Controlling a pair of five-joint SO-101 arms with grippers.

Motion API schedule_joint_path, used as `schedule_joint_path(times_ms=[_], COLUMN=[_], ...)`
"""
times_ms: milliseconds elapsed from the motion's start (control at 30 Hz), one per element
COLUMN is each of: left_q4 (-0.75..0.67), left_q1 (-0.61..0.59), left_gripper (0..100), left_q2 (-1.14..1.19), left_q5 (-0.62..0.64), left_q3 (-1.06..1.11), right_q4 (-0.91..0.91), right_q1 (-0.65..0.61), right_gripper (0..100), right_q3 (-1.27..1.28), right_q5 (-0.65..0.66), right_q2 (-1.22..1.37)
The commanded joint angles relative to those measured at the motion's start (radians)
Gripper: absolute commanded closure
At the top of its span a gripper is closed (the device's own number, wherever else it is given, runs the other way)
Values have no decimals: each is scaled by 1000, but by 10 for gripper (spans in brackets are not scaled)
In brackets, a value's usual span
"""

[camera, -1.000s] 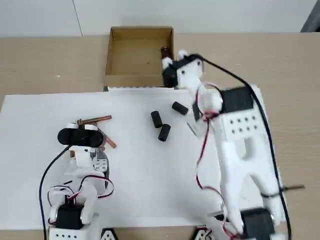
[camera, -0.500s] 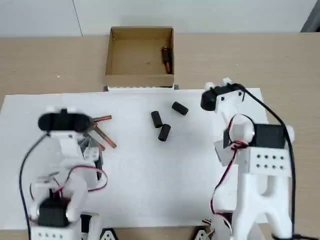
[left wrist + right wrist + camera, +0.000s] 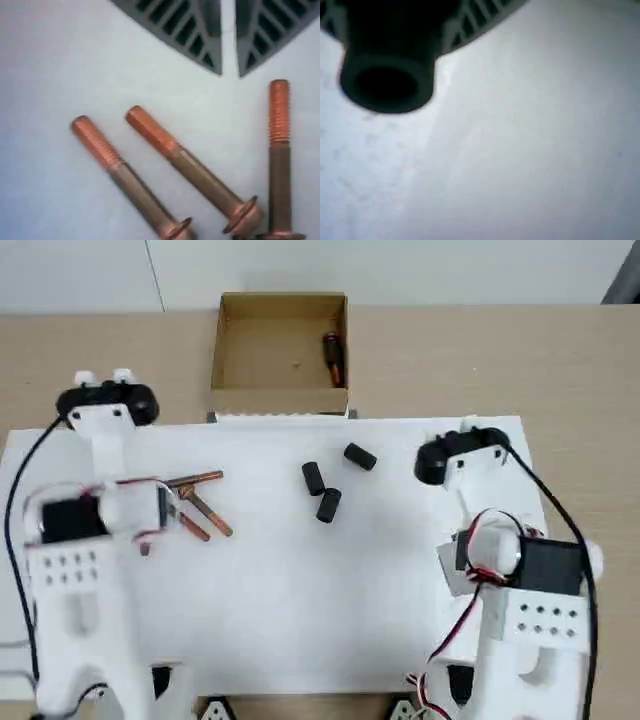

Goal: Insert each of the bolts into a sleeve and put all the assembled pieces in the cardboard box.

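White sheet, bolts toward left edge; left tool barely ajar, empty; right tool unclear.

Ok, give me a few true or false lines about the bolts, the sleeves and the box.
Four bolts lie loose on the paper. True.
The box is empty. False: one assembled piece lies in it.
Three sleeves lie on the paper. True.
One sleeve on the paper already has a bolt in it. False: the bolts lie apart from the sleeves.
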Motion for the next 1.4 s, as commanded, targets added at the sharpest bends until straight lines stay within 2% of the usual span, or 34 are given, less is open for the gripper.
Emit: schedule_joint_path(times_ms=[0,200,400,633,1100,1367], left_q4=[9,-12,-49,-146,-141,-147], left_q1=[-66,-72,-74,-74,-132,-121], left_gripper=[993,990,926,913,915,916], left_q2=[114,255,411,479,738,767], left_q5=[-60,-149,-161,-209,-239,-239], left_q3=[-68,-122,-127,-134,-337,-357], right_q4=[-4,-4,-4,-4,-4,-4], right_q1=[73,154,162,162,156,156], right_gripper=[996,996,995,995,995,995], right_q3=[-5,-3,-3,-3,-3,-3], right_q5=[-3,-2,-5,-6,-5,-5], right_q2=[-36,-38,-38,-38,-38,-33])
